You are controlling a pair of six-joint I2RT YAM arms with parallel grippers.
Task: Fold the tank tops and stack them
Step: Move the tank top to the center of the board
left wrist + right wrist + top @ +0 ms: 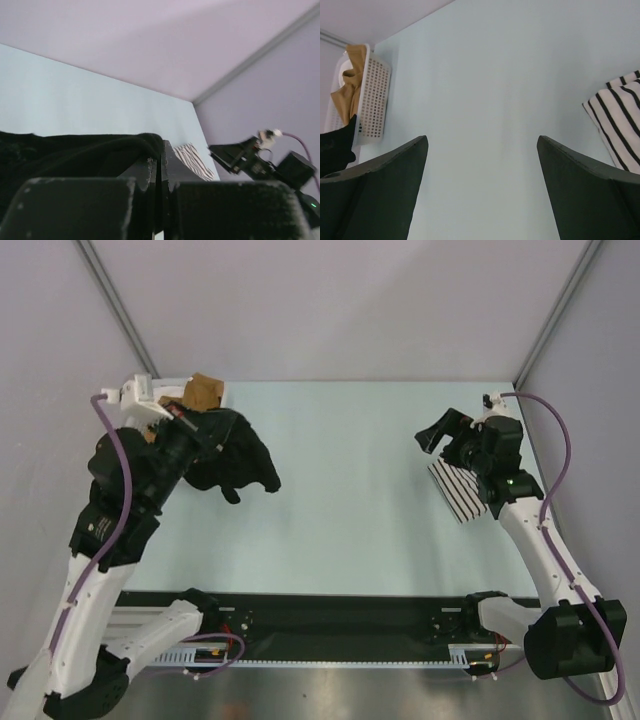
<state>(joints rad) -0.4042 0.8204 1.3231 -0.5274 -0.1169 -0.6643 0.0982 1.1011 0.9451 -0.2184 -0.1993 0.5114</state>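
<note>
The black tank top [236,458] hangs bunched above the far left of the table, and my left gripper [198,434] is shut on it. In the left wrist view the black cloth [75,152] drapes over the closed left gripper [161,150], pinched between its jaws. The striped tank top [455,490] lies folded on the right side of the table, partly under my right arm. It also shows as a striped fold [192,159] and as a striped edge [620,120]. My right gripper [437,430] hovers just beyond it, and in its own view the right gripper [482,142] is open and holds nothing.
A white perforated basket [148,393] stands at the far left corner with a tan cloth [204,391] in it. In the right wrist view the basket [372,102] and tan cloth [347,85] appear too. Grey walls enclose the table.
</note>
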